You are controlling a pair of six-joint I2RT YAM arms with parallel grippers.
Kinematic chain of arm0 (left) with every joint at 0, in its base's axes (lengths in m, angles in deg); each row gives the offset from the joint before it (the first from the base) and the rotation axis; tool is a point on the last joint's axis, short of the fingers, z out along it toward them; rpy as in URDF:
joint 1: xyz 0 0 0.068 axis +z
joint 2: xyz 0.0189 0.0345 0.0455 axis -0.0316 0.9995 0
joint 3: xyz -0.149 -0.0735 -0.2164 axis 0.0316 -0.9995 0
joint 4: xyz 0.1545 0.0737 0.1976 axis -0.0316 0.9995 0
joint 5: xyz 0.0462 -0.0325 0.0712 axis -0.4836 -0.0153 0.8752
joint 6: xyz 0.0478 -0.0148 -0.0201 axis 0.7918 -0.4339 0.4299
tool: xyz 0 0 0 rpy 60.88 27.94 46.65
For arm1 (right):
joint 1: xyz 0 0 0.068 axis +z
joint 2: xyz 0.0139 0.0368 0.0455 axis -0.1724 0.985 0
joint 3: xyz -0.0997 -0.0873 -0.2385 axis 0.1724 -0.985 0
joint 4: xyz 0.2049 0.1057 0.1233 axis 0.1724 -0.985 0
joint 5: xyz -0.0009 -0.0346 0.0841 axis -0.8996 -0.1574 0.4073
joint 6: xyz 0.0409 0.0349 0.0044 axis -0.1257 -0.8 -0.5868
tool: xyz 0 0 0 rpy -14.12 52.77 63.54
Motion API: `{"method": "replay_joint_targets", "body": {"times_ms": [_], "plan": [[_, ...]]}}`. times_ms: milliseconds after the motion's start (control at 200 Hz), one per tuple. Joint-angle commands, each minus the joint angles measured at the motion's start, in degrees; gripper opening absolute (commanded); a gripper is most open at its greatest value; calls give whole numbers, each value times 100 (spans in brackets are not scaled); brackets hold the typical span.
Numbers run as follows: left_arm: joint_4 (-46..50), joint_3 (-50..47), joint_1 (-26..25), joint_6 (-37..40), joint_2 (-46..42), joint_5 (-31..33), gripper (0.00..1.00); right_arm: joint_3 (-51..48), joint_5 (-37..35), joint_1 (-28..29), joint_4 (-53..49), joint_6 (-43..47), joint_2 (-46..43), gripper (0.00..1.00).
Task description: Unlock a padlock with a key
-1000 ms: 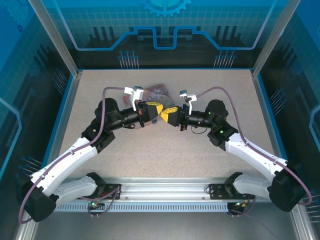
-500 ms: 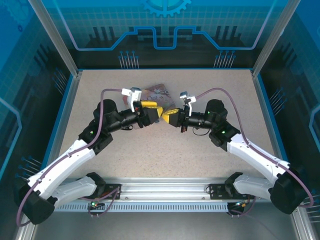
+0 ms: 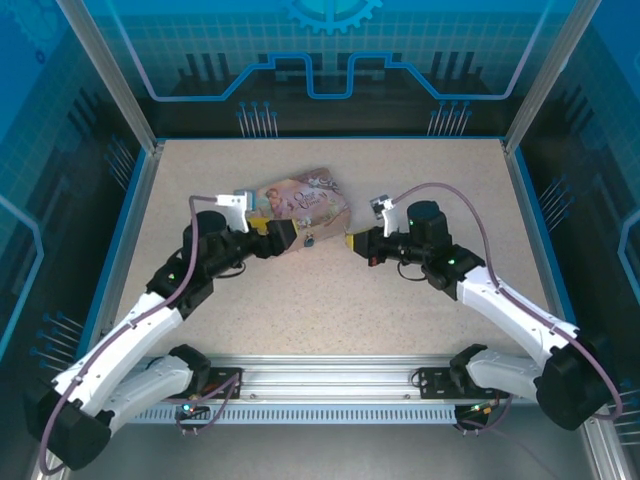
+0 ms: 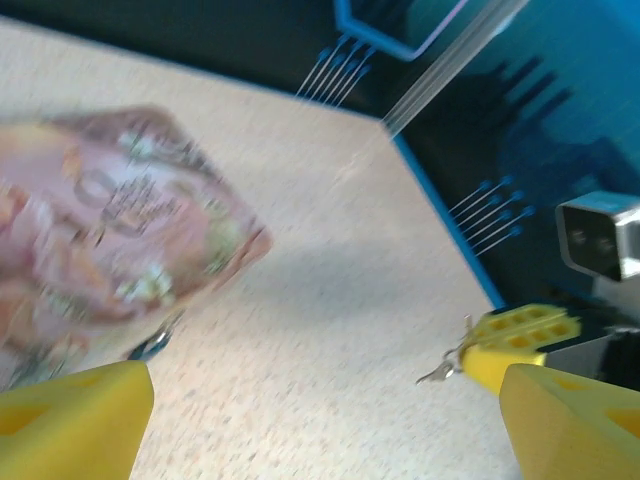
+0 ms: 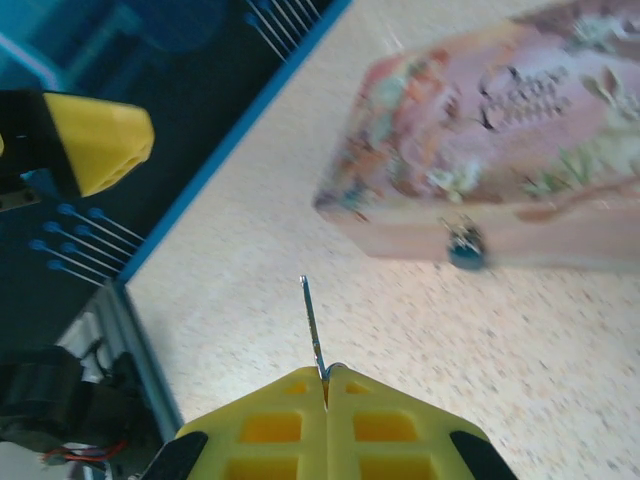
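Top external view: a speckled beige table (image 3: 330, 310) carries a pink illustrated tin (image 3: 300, 203) lying flat toward its far middle, with the two arms reaching in from either side. The left gripper (image 3: 285, 238) sits just beside the tin's near left corner; the left wrist view shows its yellow fingers (image 4: 70, 420) spread wide with nothing between them. The right gripper (image 3: 352, 241) lies near the tin's right end, its jaws pressed together on the key (image 5: 312, 320), whose thin blade sticks out past the fingertips above bare table. The padlock (image 5: 465, 245), a small bluish body, hangs against the tin's near side wall, apart from the key and between the two grippers.
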Motion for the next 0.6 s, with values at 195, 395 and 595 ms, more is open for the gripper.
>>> {"method": "replay_joint_targets", "body": {"times_ms": [195, 395, 595], "plan": [[-588, -832, 28, -846, 1003, -14, 91, 2, -708, -52, -553, 129, 796, 0], [-1500, -960, 30, -957, 1898, -60, 94, 155, -614, -53, -335, 86, 1308, 0], [-2440, -1037, 21, -1143, 2586, -45, 96, 618, -425, -55, -307, 145, 1980, 0]]}}
